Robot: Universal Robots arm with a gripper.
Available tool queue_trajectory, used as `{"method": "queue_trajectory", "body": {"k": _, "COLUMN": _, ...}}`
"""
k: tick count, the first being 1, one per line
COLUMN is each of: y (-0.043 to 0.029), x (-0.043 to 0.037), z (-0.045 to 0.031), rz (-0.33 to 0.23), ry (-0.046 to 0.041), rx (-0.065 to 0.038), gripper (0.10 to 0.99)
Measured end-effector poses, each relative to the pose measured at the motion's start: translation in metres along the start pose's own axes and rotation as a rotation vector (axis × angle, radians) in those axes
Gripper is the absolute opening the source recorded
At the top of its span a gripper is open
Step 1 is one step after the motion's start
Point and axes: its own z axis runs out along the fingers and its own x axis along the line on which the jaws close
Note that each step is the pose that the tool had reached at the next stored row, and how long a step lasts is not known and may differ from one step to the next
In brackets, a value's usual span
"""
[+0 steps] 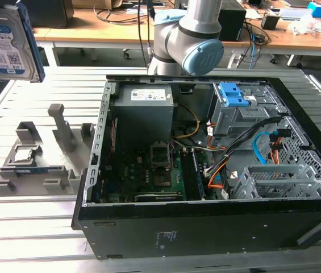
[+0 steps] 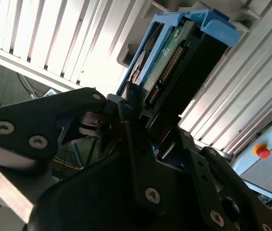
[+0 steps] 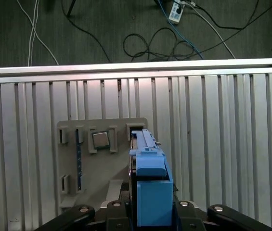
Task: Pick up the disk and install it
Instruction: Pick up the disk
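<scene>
Aloft, flat silvery disk (image 1: 4, 42) with blue plastic rails, clamped in black pincer (image 2: 148, 113), above slatted metal table (image 3: 222, 144).

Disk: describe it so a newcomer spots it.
From the open computer case, go to the grey fixture on the exterior view's left. The disk hangs above it: flat rectangle, white-and-blue label, blue side rails, unlike the fixture's small square chip.

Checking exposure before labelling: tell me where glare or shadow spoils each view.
Exterior view: the table glares white at the left, though the open computer case is shadowed inside; the disk is cut by the frame edge. Second wrist view: the slatted table glares white behind the dark gripper. First wrist view: the table's edge rail shines, floor dark.
</scene>
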Motion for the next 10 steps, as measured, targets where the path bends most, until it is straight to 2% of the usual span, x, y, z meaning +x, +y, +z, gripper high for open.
{"method": "queue_trajectory", "body": {"k": 10, "y": 0.0003, "x": -0.001, "z": -0.021, "rz": 0.0, "ry": 0.0, "rx": 0.0, "gripper": 0.365}}
